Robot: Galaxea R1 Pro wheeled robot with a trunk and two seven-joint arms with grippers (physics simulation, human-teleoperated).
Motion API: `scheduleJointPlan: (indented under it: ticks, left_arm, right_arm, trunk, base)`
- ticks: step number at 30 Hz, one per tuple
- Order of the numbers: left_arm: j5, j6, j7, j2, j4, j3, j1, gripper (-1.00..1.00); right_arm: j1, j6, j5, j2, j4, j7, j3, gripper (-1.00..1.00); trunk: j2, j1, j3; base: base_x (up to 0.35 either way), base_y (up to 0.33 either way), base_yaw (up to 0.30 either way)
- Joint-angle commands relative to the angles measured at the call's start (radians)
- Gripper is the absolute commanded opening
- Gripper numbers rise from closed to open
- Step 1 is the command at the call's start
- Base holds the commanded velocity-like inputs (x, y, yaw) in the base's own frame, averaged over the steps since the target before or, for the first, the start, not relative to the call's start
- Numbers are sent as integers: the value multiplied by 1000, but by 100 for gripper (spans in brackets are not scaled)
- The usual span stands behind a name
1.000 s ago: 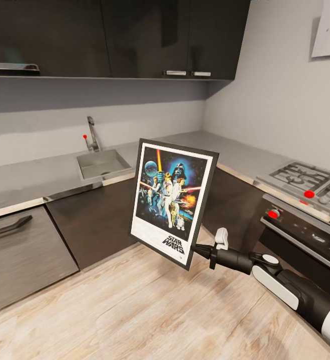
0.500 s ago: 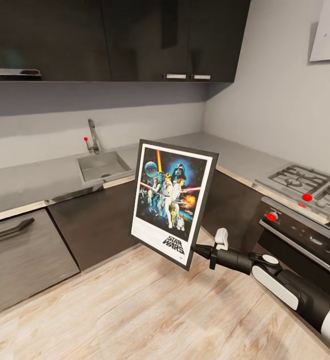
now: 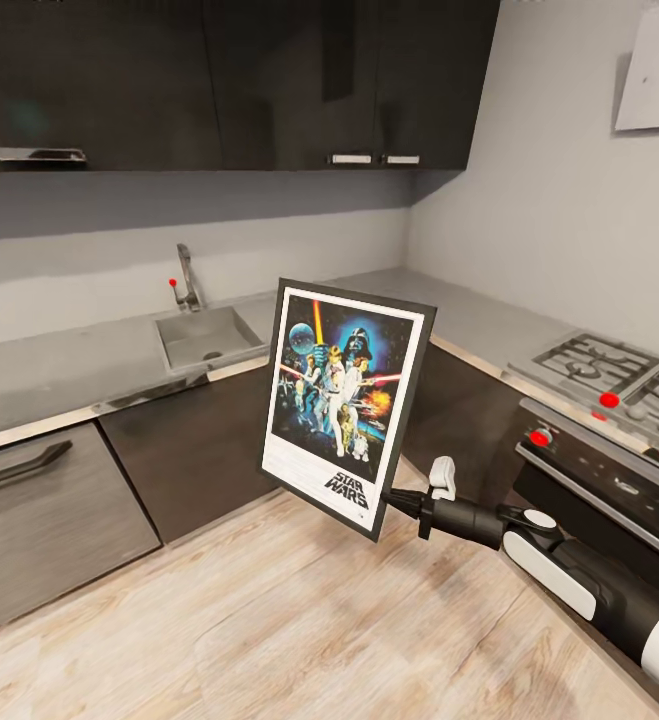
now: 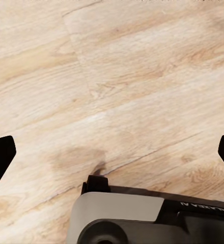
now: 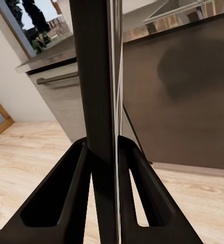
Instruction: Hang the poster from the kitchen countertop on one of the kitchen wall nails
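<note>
Carrying is the step in hand: off the grey surface (image 3: 59,365) with its inset sink (image 3: 209,335), the poster (image 3: 344,405) hangs upright in mid-air over the wooden floor (image 3: 269,620), its lower right edge clamped between the right gripper's (image 3: 394,498) fingers (image 5: 76,198). Black frame, white border, bright figures on dark blue, logo at the bottom. The left gripper's (image 4: 112,152) fingers stand wide apart over bare floor. Next, by my reckoning, comes finding a wall nail and lifting the frame to it.
</note>
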State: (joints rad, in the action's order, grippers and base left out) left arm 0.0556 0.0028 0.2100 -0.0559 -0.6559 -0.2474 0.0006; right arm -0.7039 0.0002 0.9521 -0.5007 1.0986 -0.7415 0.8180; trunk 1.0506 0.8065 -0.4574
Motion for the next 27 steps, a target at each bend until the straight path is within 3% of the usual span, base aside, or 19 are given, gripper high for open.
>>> scheduleJointPlan:
  ticks: [1,27]
  left_arm:
    - [6,0,6,0,-1,-3,0,100]
    - [6,0,6,0,-1,-3,0,100]
  right_arm:
    - [-2,1,11,-1,0,-2,4,-100]
    - [-2,1,13,-1,0,-5,4,-100]
  trunk:
    - [-7,-4,2]
    - [-189,-104,84]
  base:
    - [0,0,0]
    - [0,0,0]
